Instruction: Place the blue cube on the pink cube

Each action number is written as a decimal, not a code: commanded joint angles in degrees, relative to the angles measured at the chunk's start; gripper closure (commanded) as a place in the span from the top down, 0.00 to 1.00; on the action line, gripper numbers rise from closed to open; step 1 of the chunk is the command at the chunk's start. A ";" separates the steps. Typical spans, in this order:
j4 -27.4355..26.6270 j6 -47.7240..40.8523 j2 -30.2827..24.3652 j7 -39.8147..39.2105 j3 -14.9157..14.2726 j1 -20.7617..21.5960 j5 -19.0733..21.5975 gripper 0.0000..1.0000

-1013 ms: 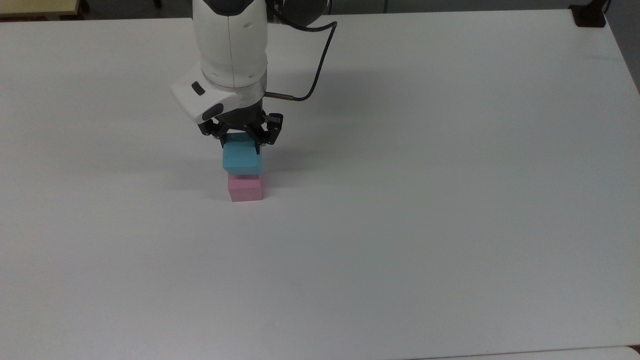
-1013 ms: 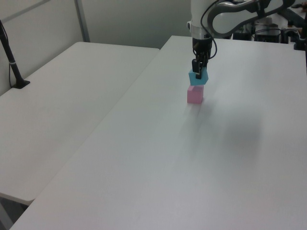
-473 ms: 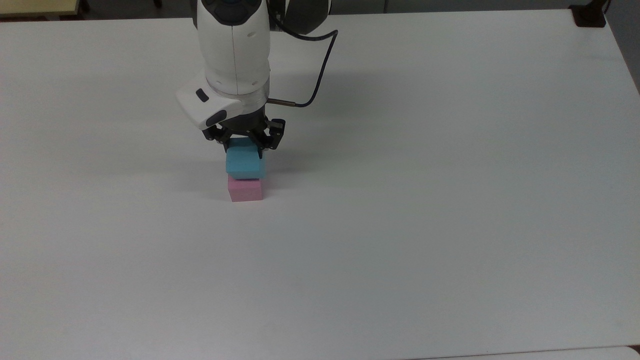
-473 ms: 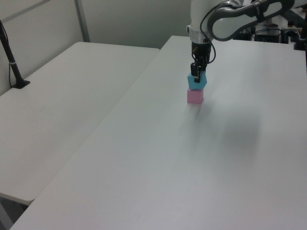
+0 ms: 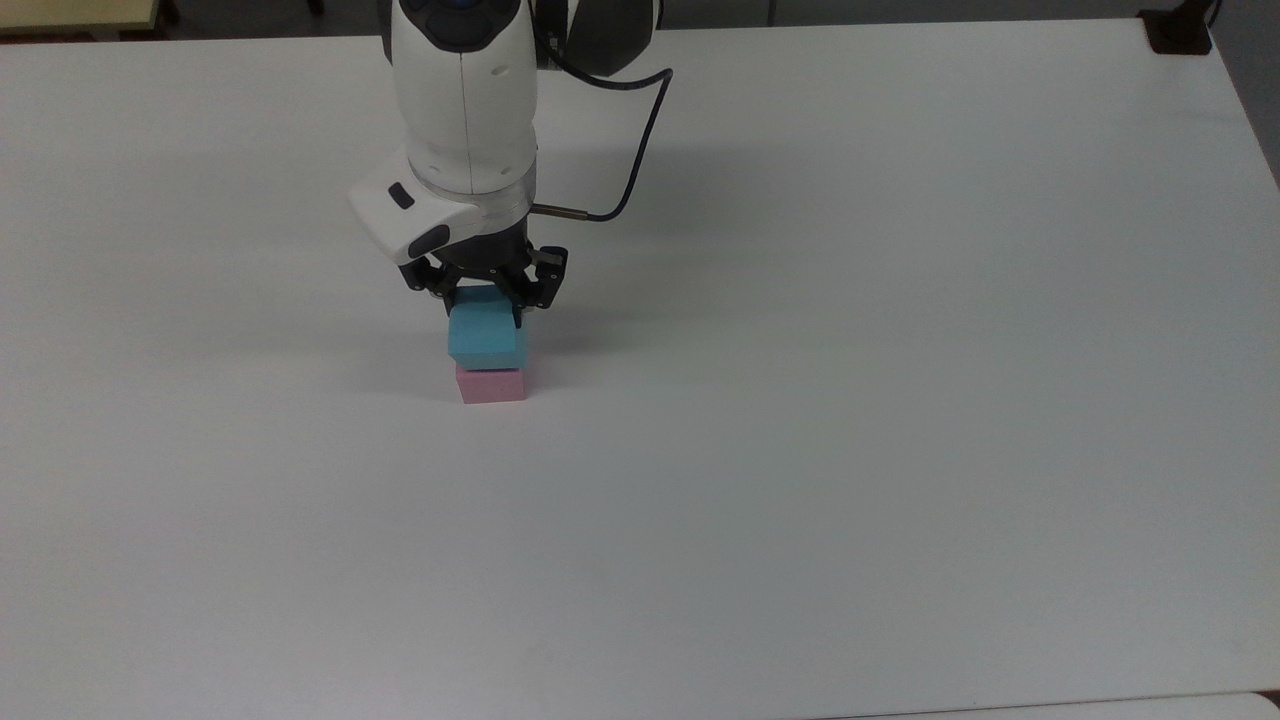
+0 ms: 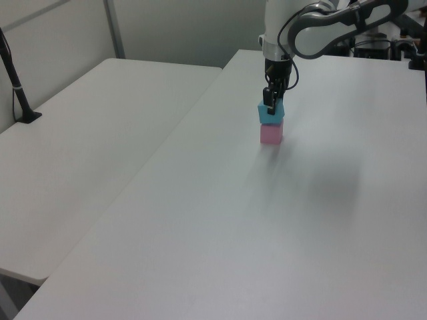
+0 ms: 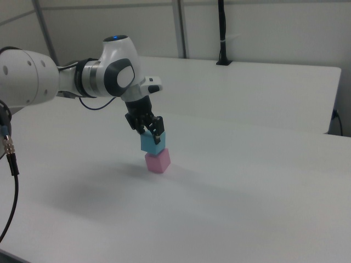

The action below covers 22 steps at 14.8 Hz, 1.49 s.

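The blue cube [image 5: 487,340] is held tilted and a little off-centre on top of the pink cube [image 5: 491,386], which stands on the white table [image 5: 800,450] left of centre in the top view. My gripper [image 5: 483,298] comes straight down from above and is shut on the blue cube's upper part, one finger on each side. In the left view the gripper [image 6: 270,100] hides part of the blue cube [image 6: 269,113] above the pink cube [image 6: 271,134]. The right view shows the gripper [image 7: 149,130], the blue cube [image 7: 152,143] and the pink cube [image 7: 158,162] stacked in one line.
A black cable [image 5: 640,130] loops off the wrist. A black mount [image 5: 1180,30] sits at the table's far right corner in the top view. A second white table [image 6: 87,133] adjoins on the left view's left, with a black pole [image 6: 17,87].
The gripper has come down with the blue cube. The cube hung tilted a little above the pink cube before and is now on it, still tilted.
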 commanded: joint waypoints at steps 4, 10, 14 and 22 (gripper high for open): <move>-1.48 1.82 -0.02 1.51 0.00 -0.31 -3.31 1.00; -0.17 -0.10 -2.02 1.51 -0.09 -0.93 -2.27 1.00; 4.31 -11.87 -7.47 1.33 -0.44 -2.60 3.09 1.00; 3.88 -24.71 -19.34 1.60 -5.97 -1.63 8.98 1.00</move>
